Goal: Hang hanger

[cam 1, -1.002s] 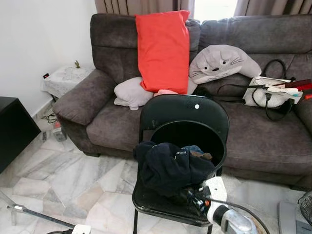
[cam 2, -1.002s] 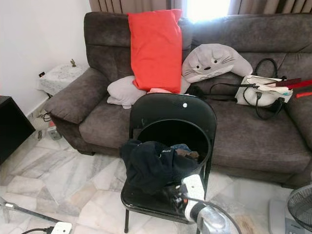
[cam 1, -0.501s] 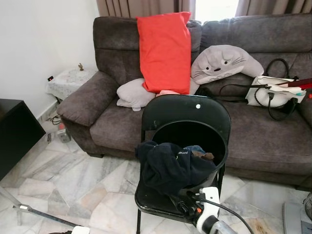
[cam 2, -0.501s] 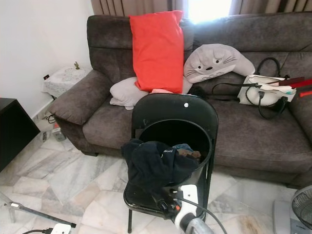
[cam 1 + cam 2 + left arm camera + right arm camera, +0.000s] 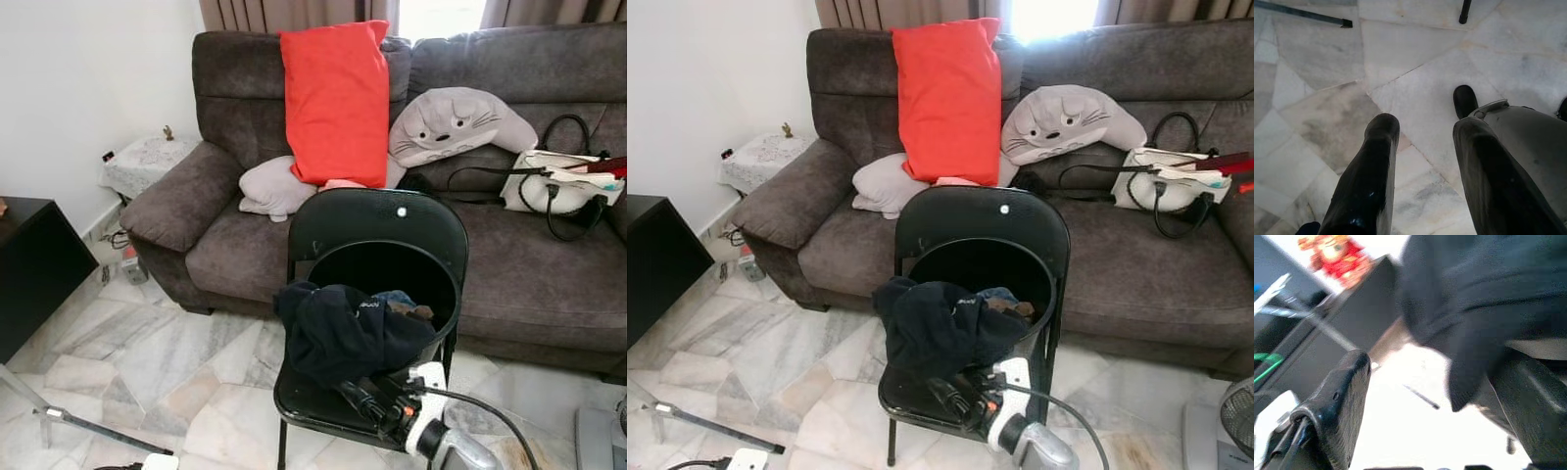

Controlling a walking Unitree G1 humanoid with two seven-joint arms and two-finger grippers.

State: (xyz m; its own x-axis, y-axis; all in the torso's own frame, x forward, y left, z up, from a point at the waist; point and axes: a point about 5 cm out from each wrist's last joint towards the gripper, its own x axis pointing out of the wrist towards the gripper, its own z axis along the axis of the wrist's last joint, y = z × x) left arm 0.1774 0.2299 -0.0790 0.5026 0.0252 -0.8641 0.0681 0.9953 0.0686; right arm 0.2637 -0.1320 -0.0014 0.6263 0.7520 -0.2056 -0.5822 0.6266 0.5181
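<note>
A black folding chair [image 5: 377, 230] stands before the sofa with a black round basket [image 5: 443, 294] on its seat. A dark navy garment [image 5: 338, 333] is draped over the basket's front rim. My right gripper [image 5: 361, 399] is low at the chair's front edge, just under the garment's hem. Its fingers [image 5: 1344, 396] are open, with the dark cloth [image 5: 1484, 308] hanging close ahead of them. My left gripper [image 5: 1422, 132] hangs open over the marble floor, holding nothing. I can make out no hanger.
Behind the chair is a grey sofa [image 5: 549, 264] with a red cushion [image 5: 333, 103], a grey plush [image 5: 460, 122] and a white bag [image 5: 558, 186]. A black cabinet [image 5: 34, 264] stands at left. A metal stand's leg rests on the floor.
My right gripper dipped, then came back up and a little left under the garment. The head view has shifted slightly; the chair and basket stay put.
</note>
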